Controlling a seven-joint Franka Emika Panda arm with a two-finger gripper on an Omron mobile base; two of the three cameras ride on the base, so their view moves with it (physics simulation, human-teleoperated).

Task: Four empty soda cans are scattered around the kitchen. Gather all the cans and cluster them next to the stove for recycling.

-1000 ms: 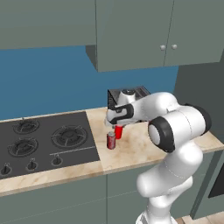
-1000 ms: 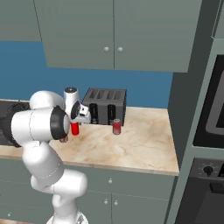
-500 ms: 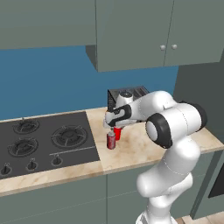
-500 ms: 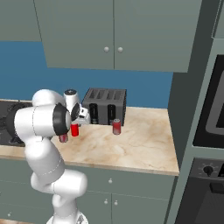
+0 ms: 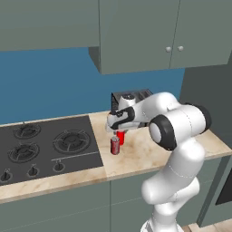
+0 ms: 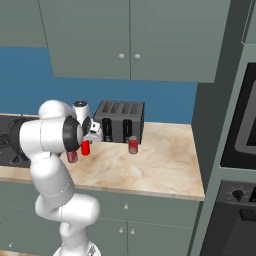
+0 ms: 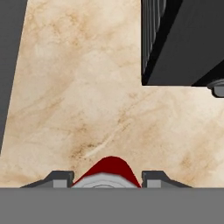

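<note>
Our end effector (image 5: 120, 134) is closed on a red soda can (image 5: 120, 137), holding it upright above the counter (image 5: 145, 152) just to the right of the stove (image 5: 45, 145). In the hand view we see the two dark fingertips (image 7: 59, 178) flanking the can's red body and silvery top, with the marble surface spread out beyond it. A second can (image 5: 115, 145) stands upright on the marble just beside the held one, a little nearer the front edge and close to the stove's right border; in the right base view that can (image 6: 72, 156) is partly hidden behind our arm, with the held can (image 6: 85, 147) just to its right. A third can (image 6: 133, 145) stands on the counter in front of the black slotted toaster (image 6: 119, 122), well apart from the other two and farther from the stove. The toaster sits against the blue wall, behind our end effector in the left base view, and its dark corner shows at the upper right of the hand view. Grey-green wall cabinets (image 5: 140, 34) hang above the counter, and in the right base view we see a tall unit with a dark built-in oven (image 6: 245, 127) at the counter's far right end.
</note>
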